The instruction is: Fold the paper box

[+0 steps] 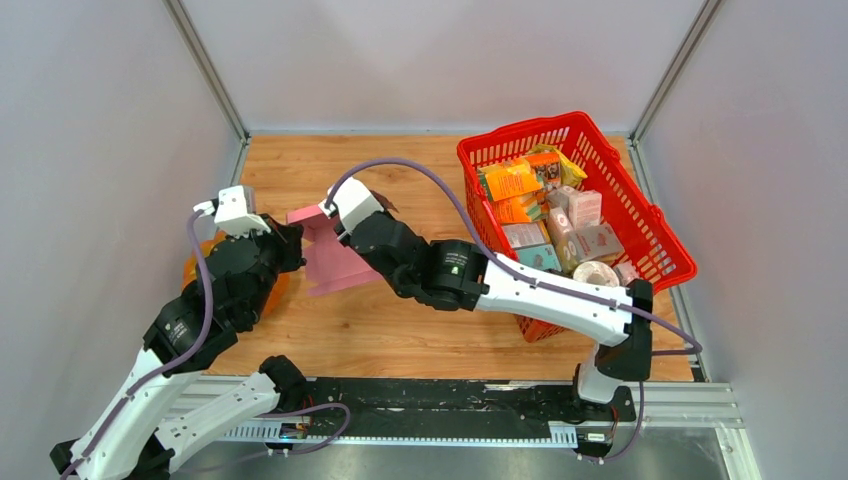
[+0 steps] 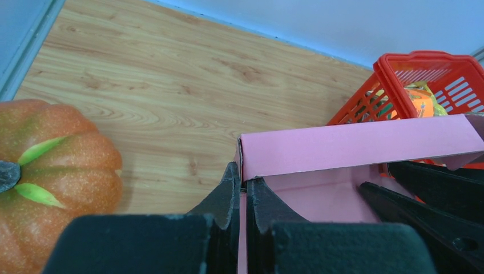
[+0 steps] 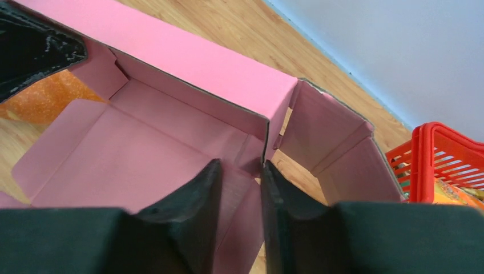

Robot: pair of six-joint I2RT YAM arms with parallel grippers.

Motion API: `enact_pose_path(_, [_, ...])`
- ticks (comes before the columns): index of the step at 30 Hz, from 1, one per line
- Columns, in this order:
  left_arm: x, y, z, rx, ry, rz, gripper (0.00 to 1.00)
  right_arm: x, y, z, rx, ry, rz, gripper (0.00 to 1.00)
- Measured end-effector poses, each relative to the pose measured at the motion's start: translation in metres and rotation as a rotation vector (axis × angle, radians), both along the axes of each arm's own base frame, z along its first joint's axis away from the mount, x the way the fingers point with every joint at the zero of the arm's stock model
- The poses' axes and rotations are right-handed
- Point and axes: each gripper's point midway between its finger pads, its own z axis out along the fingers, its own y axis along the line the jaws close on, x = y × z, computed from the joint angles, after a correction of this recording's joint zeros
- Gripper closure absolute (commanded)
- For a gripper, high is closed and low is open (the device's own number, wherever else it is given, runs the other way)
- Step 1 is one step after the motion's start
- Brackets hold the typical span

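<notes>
Paper box (image 1: 330, 262) | left-centre of table (image 1: 400, 330), near pumpkin (image 2: 51, 171), walls partly raised | left hand (image 2: 242, 180) clamped on one wall | right hand (image 3: 241, 171) opening at that wall's other end | step: erecting walls | next: likely tucking end flap inward

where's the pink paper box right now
In the top view the paper box is left of centre, gripped by the left gripper, just right of the pumpkin and left of the red basket.

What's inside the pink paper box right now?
Only bare pink cardboard shows inside the paper box, plus one finger of the right gripper, which straddles its wall. The floor under that finger is hidden.
</notes>
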Motion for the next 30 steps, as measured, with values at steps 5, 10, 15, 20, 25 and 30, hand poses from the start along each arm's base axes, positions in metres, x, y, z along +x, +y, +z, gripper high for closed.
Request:
enact_pose_path(5, [0.0, -0.003, 0.001, -0.005, -0.004, -0.012, 1.0, -0.019, -0.013, 0.013, 0.029, 0.045, 0.096, 0.38])
enact_pose_path(10, [-0.002, -0.01, 0.003, 0.004, -0.014, -0.069, 1.0, -0.054, -0.087, 0.051, 0.127, 0.12, 0.317, 0.35])
enact_pose_path(15, [-0.013, -0.026, 0.005, 0.018, -0.026, -0.204, 1.0, -0.036, -0.168, 0.089, 0.287, 0.105, 0.38, 0.32])
enact_pose_path(20, [-0.026, -0.047, 0.001, 0.043, -0.013, -0.365, 1.0, -0.076, -0.131, 0.06, 0.227, 0.246, 0.739, 0.35])
enact_pose_path(25, [-0.04, -0.066, -0.004, 0.045, 0.007, -0.508, 1.0, -0.08, -0.104, 0.014, 0.165, 0.444, 0.888, 0.39])
enact_pose_path(30, [-0.048, -0.075, -0.005, 0.044, 0.01, -0.584, 1.0, -0.095, -0.105, 0.018, 0.157, 0.472, 0.977, 0.41])
